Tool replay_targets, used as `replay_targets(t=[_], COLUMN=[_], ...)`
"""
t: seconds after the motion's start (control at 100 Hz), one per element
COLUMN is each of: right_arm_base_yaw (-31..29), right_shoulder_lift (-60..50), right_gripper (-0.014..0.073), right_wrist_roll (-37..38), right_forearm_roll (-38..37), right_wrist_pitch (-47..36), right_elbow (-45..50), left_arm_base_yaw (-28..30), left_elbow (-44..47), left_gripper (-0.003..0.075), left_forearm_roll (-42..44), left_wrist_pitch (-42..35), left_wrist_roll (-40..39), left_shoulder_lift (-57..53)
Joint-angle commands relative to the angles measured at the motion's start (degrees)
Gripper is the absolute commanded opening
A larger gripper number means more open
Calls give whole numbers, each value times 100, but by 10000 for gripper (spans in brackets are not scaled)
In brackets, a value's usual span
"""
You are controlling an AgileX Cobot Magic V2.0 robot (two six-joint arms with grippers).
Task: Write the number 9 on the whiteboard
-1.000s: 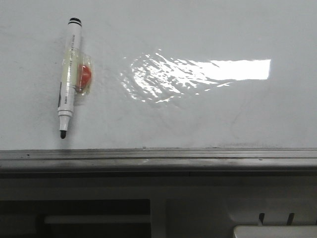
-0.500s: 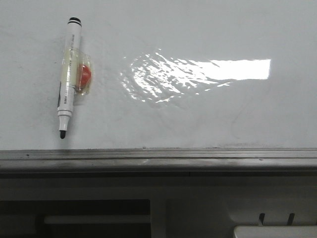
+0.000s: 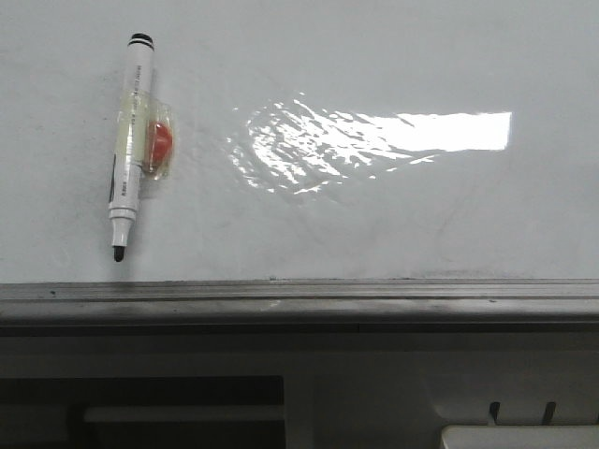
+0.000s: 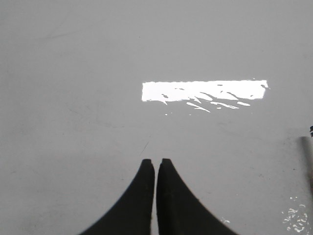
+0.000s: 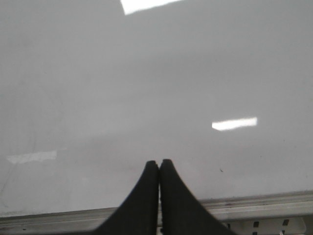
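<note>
The whiteboard (image 3: 374, 215) is glossy white with a bright glare patch and a grey metal edge strip along its near side. No number 9 shows on it; I see no black strokes. A white marker pen (image 3: 129, 145) with a black tip lies at the board's left, a taped red-orange piece beside it. The pen's edge shows in the left wrist view (image 4: 308, 156). My left gripper (image 4: 156, 160) is shut and empty above bare board (image 4: 98, 98). My right gripper (image 5: 159, 161) is shut and empty above the board (image 5: 146, 73) near its metal edge. Neither gripper shows in the front view.
The grey metal edge strip (image 3: 299, 299) runs across the front view, and in the right wrist view (image 5: 254, 203). Below it is a pale frame with dark openings (image 3: 178, 407). A light-coloured part (image 3: 519, 438) sits at the lower right.
</note>
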Motion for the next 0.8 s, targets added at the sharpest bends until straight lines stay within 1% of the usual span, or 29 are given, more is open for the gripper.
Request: replay_targets(t=[0.0,0.09,0.14,0.16,0.23,0.26,0.28,0.3,0.34,0.36,0.41,0.45,0.52,0.66,0.72,0.79], right_arm_base_yaw=[8,8,8,8,8,8,8,8,8,8,8,8,8,8,8,8], right_shoulder_lift=[212,233,233,233,233,233,233,233,233,233,233,233,233,233,233,233], right_gripper=[-69,-69,-69,-69,-69,-69,-69,-69,-69,-69,-69,-69,-69,-69,-69,-69], right_wrist_roll=[-15,-15,-15,-15,-15,-15,-15,-15,-15,-15,-15,-15,-15,-15,-15,-15], right_forearm_roll=[55,55,55,55,55,55,55,55,55,55,55,55,55,55,55,55], right_wrist_pitch=[-308,-258,-242,-242,-232,-233,-233,-233,-233,-233,-233,-233,-233,-233,-233,-233], right_elbow=[-209,-209,-209,-209,-209,-209,-209,-209,-209,-209,-209,-209,-209,-209,-209,-209], left_arm_base_yaw=[1,1,1,1,1,1,1,1,1,1,1,1,1,-10,-80,-289], left_elbow=[-206,-206,-206,-206,-206,-206,-206,-206,-206,-206,-195,-195,-195,-195,-205,-206], left_gripper=[-19,-17,9,31,141,216,248,314,405,440,491,498,487,438,428,426], left_forearm_roll=[-52,-76,-76,-87,-87,-87,-87,-87,-87,-87,-87,-87,-208,-259,-508,-780], left_wrist_pitch=[-273,-159,-147,-172,-262,-311,-347,-389,-506,-563,-684,-754,-871,-883,-883,-873], left_wrist_roll=[-21,-21,-21,-21,-21,-21,-21,-21,-21,-21,-21,-21,-21,-21,-21,-21], left_shoulder_lift=[188,239,251,251,254,254,254,254,254,254,254,254,254,275,341,531])
